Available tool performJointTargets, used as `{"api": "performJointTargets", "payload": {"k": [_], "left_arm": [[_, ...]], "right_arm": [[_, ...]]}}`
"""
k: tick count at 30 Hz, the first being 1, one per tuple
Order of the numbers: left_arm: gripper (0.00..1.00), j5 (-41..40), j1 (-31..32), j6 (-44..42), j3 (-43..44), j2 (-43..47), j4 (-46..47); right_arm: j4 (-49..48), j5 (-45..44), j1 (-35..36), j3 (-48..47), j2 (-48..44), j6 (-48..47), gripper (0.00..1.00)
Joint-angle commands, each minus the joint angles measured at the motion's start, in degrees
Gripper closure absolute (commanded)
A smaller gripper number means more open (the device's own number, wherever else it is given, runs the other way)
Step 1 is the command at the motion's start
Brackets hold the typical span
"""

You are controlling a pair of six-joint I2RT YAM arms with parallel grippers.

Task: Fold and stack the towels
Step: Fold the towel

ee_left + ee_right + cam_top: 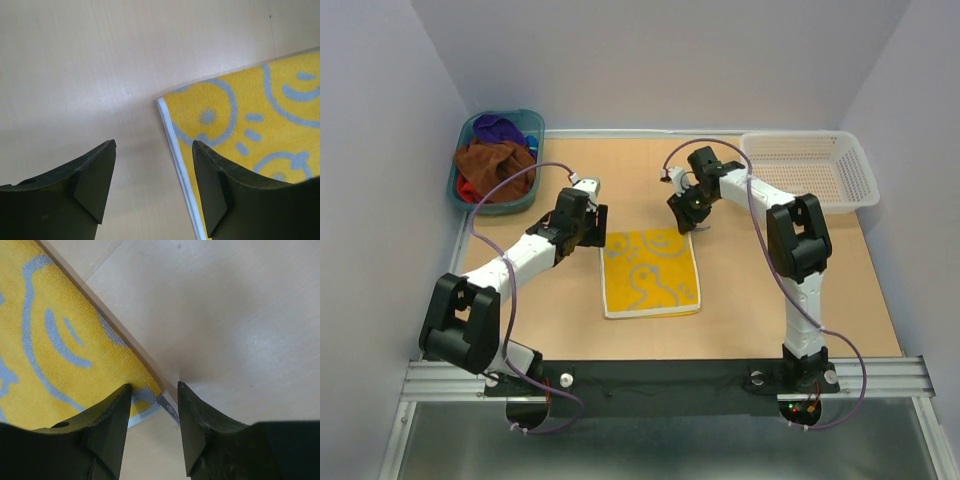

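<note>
Teal plastic forms the tub point(458, 165) at the far left corner of the tan surface point(570, 300), and it is heaped with crumpled cloth: a purple towel point(500, 128) at the far end, a brown towel point(498, 160) bunched over the middle, and a red towel point(468, 190) showing at the near left corner under the brown one. A sliver of blue cloth peeks out by the tub's right wall, though which towel it belongs to cannot be told. To the right of the tub, the left fingers point(598, 222) hang over the far left corner of the yellow towel point(650, 272), which lies flat near the middle of the surface with its pale blue pattern facing up. In the left wrist view these fingers point(95, 180) are spread wide and hold nothing, and the white-edged corner of the towel point(240, 130) lies below the gap, nearer the right-hand finger. Further right, the right fingers point(685, 215) sit over the towel's far right corner. Its wrist view shows them point(105, 430) parted by a narrower gap and gripping nothing, with the towel's corner point(60, 350) lying under that gap. At the far right corner stands the white mesh basket point(855, 160), its perforated floor in plain view.
</note>
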State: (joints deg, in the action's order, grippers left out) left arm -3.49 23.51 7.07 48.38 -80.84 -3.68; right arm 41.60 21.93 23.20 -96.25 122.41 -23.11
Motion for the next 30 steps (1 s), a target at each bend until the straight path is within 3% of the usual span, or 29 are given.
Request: {"api": "performJointTargets", "payload": {"k": [1, 10, 16, 21, 30], "left_arm": [[0.28, 0.7, -0.1, -1.4, 0.3, 0.6, 2.3], [0.28, 3.0, -0.1, -2.2, 1.4, -0.9, 3.1], [0.3, 5.3, -0.7, -3.2, 3.2, -4.9, 3.4], [0.32, 9.4, -2.9, -3.6, 5.8, -8.9, 5.4], [0.38, 17.9, -5.6, -6.4, 11.6, -18.5, 4.4]], "right_arm": [[1.5, 2.7, -0.6, -3.0, 1.1, -2.5, 0.54], [1.9, 5.0, -2.2, -0.6, 3.5, -3.3, 0.6], [2.2, 5.6, -2.4, 1.2, 5.1, -4.5, 0.76], [2.8, 5.8, -2.4, 2.4, 5.6, -6.0, 0.99], [3.0, 6.1, -2.3, 3.1, 6.0, -6.2, 0.99]]}}
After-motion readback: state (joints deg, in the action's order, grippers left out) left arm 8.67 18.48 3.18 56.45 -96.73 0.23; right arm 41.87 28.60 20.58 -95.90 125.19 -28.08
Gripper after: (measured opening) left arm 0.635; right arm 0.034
